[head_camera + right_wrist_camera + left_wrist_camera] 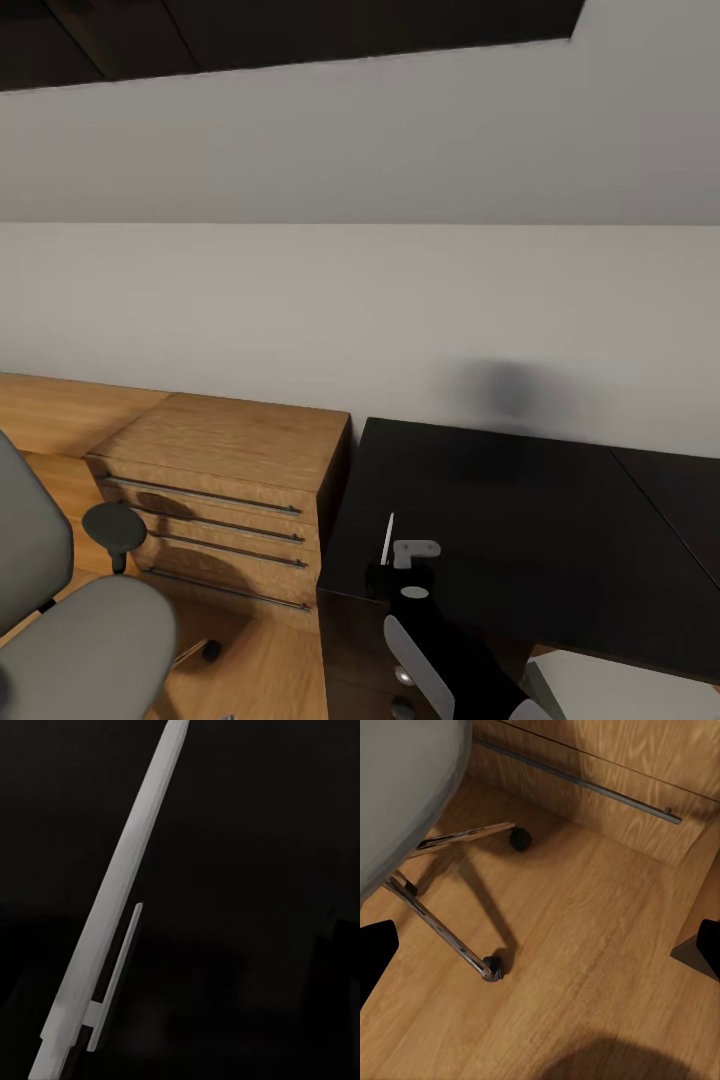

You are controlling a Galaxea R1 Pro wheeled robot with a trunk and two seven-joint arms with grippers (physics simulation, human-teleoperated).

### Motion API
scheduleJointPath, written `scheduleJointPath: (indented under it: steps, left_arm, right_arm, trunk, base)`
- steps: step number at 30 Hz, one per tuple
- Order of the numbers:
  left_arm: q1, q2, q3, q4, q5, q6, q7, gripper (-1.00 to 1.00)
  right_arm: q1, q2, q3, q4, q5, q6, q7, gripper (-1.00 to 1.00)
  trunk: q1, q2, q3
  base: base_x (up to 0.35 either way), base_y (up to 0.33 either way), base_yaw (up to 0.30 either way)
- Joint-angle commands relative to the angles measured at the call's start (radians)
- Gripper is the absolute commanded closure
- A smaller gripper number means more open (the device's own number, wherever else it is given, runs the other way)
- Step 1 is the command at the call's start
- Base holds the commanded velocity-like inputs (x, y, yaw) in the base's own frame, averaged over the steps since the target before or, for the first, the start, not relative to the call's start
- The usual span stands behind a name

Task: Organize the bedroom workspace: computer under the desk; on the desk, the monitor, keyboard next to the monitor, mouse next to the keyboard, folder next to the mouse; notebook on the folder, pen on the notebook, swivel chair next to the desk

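Right gripper (388, 570) clamped white pen (388, 540) above desk's (520, 500) front-left corner. Left gripper's (540, 945) fingers spread wide over floor beside swivel chair (70, 620). Pen-carrying step; next needs notebook found.

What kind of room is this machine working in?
Probably a home study corner under a sloped ceiling: a long black desk, a grey upholstered swivel chair on a wooden floor, and a light wooden drawer chest against the grey wall.
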Motion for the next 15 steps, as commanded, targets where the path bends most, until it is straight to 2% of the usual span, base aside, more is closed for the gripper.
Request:
scheduleJointPath:
  steps: [1,3,4,15]
  left_arm:
    - [0.000,0.001,-0.005,-0.001,0.011,-0.007,0.006,-1.00]
    - [0.000,0.001,-0.005,-0.001,0.011,-0.007,0.006,-1.00]
    - [0.000,0.001,-0.005,-0.001,0.011,-0.007,0.006,-1.00]
    - [0.000,0.001,-0.005,-0.001,0.011,-0.007,0.006,-1.00]
  right_arm:
    - [-0.001,-0.001,0.001,0.003,-0.018,0.004,-0.009,-1.00]
    - [-0.001,-0.001,0.002,0.003,-0.018,0.005,-0.009,-1.00]
    - [-0.001,-0.001,0.002,0.003,-0.018,0.005,-0.010,1.00]
    - [-0.001,-0.001,0.001,0.003,-0.019,0.005,-0.012,1.00]
  trunk:
    - [0.000,0.000,-0.001]
    - [0.000,0.000,-0.001]
    - [0.000,0.000,-0.001]
    - [0.000,0.000,-0.001]
  base:
    - [0.000,0.000,0.000]
    - [0.000,0.000,0.000]
    - [0.000,0.000,0.000]
    - [0.000,0.000,0.000]
